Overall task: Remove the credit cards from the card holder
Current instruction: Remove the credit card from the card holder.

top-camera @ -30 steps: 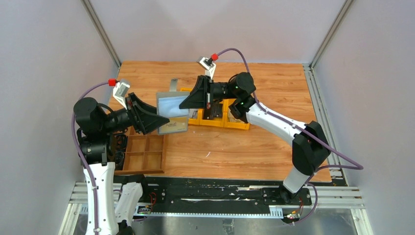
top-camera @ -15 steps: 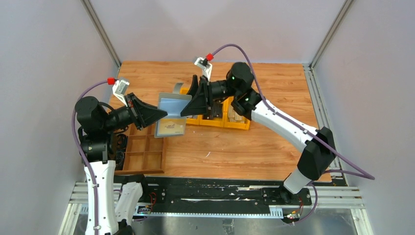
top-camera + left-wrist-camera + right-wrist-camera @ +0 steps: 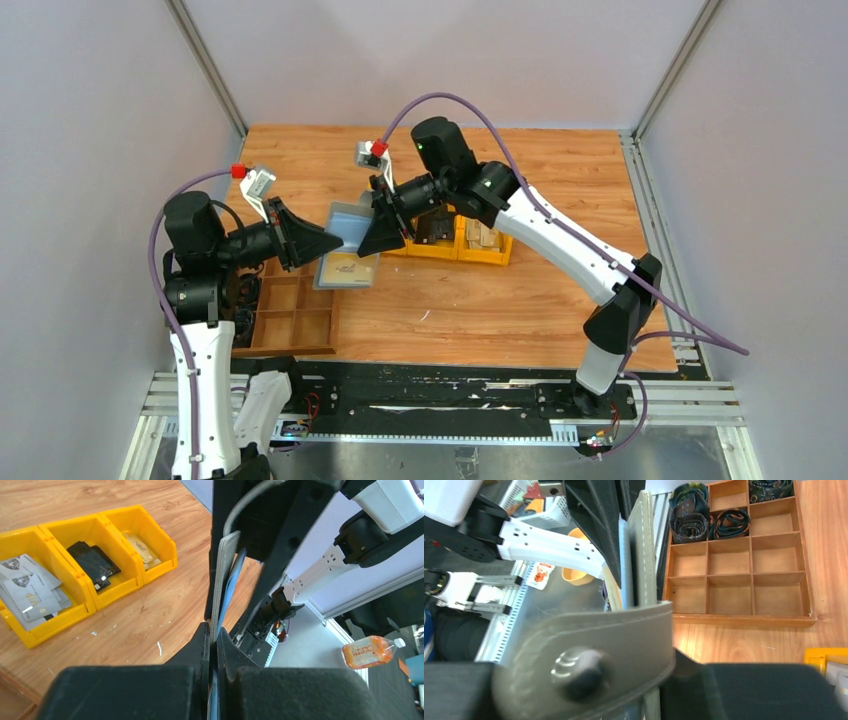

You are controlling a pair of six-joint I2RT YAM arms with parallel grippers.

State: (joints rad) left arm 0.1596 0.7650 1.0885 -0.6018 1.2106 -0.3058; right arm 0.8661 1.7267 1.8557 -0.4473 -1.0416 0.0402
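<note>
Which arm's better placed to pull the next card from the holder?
Right, probably. The left pincer is shut on the edge of the card holder, bracing it; the right pincer sits at the opposite edge by the tab, close to the tan card.

Top view: high above the near edge of the table (image 3: 500,300), facing down and away, far enough to show the whole tabletop.
Left wrist view: very close, looking along the card holder (image 3: 223,575) edge-on toward the yellow bins (image 3: 117,587).
Right wrist view: closer still, the holder's tab (image 3: 589,650) filling the foreground, facing the wooden tray (image 3: 744,620).
Shared: all three see the card holder (image 3: 345,222); top and left wrist, the bins (image 3: 480,257); top and right wrist, the tray (image 3: 290,350).
</note>
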